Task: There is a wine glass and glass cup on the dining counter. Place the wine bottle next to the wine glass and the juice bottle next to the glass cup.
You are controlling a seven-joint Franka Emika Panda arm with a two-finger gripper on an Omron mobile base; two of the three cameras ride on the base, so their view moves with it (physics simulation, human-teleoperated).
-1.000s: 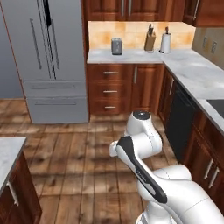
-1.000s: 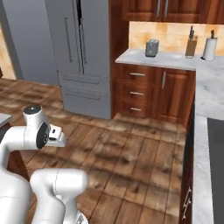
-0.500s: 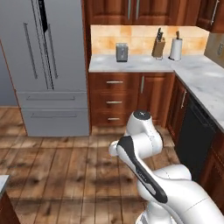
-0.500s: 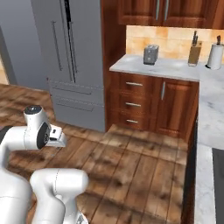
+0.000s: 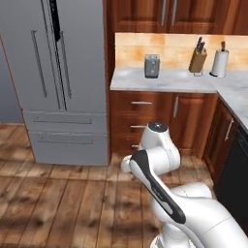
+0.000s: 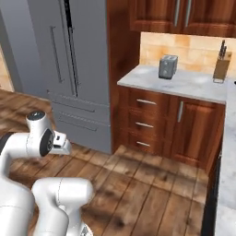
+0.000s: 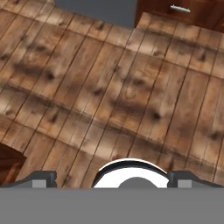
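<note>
Two bottles are what I have to fetch, and from here I cannot tell where either they or the dining counter stand.

Left base view: the arm sits folded low over the wood floor. Far ahead there is a grey fridge on the left. To its right a marble worktop carries a toaster, a knife block and a paper towel roll.

Right base view: the same fridge, toaster and knife block appear, with brown drawers beneath the worktop. The arm's wrist is near, on the left.

Hand view: the gripper points down at bare floorboards. Its fingertips are spread wide apart with nothing between them.

My judgement on handling:
- **Wine bottle:** I expect rigid, slick glass, fairly heavy and easy to tip because it is tall and slim. I would clamp it square across the body, below the shoulder rather than on the narrow neck, and keep it upright.
- **Juice bottle:** being squat, it should be lighter and steadier. A grip around its middle, under the cap, should do.
- **Placing:** both bottles need gentle setting down, since the wine glass and glass cup beside them are fragile.
</note>
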